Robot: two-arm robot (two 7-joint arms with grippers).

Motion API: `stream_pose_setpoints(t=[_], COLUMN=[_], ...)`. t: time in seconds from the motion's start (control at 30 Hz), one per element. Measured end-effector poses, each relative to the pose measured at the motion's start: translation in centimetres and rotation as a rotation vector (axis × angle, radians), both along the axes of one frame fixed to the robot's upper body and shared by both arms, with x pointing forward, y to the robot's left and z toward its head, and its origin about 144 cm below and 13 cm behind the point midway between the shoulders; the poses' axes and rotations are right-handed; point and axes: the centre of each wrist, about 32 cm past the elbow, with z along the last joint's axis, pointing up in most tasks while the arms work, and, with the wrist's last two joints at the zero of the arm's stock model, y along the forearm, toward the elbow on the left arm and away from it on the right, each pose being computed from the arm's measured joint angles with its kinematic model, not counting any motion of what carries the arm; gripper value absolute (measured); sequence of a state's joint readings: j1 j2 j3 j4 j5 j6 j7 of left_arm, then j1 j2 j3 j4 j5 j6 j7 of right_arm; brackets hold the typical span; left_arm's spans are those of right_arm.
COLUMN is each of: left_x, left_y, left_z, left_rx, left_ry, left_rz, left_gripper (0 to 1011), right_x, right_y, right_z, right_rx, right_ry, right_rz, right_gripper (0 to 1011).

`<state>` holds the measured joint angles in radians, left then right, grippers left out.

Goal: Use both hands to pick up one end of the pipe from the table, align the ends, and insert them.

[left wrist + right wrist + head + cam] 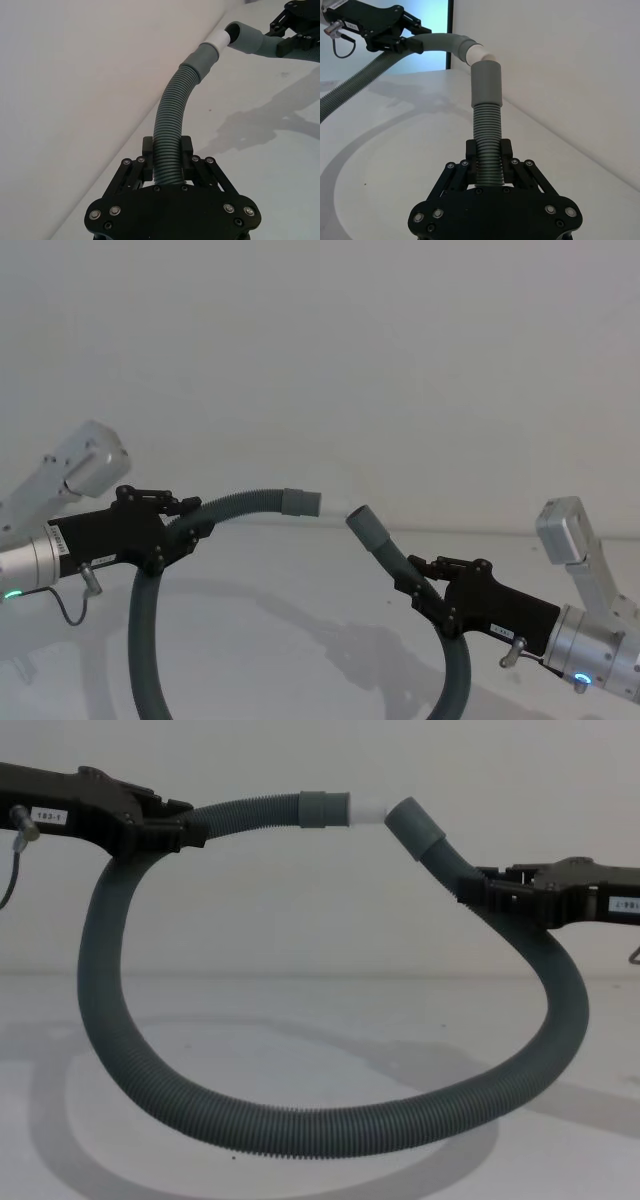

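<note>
Left gripper (178, 828), at the upper left of the chest view, is clamped on the pipe (300, 1132) a little behind the spigot cuff (324, 808). I have my right gripper (478, 888), at mid right, closed on the pipe just behind the hollow cuff (414, 828). Both cuffs are up at top centre, the white tip (368, 810) just beside the hollow mouth and angled to it, while the loop sags above the table (580, 1170).
</note>
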<state>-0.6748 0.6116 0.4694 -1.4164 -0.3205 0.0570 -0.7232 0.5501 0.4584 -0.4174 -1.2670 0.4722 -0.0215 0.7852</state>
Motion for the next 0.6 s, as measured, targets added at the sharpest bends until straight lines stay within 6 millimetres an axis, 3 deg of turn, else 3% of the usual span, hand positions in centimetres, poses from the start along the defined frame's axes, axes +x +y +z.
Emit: stream_pose_setpoints(t=[0.6], left_x=[-0.6], left_y=[0.87], left_z=[0.61], left_rx=[0.025], left_ry=[-0.013], left_rz=[0.053], left_gripper=[288], right_x=[0.11], right_y=[0.09], right_z=[-0.17], right_rx=[-0.014], right_ry=[-0.004], right_rz=[0.005], right_gripper=[253])
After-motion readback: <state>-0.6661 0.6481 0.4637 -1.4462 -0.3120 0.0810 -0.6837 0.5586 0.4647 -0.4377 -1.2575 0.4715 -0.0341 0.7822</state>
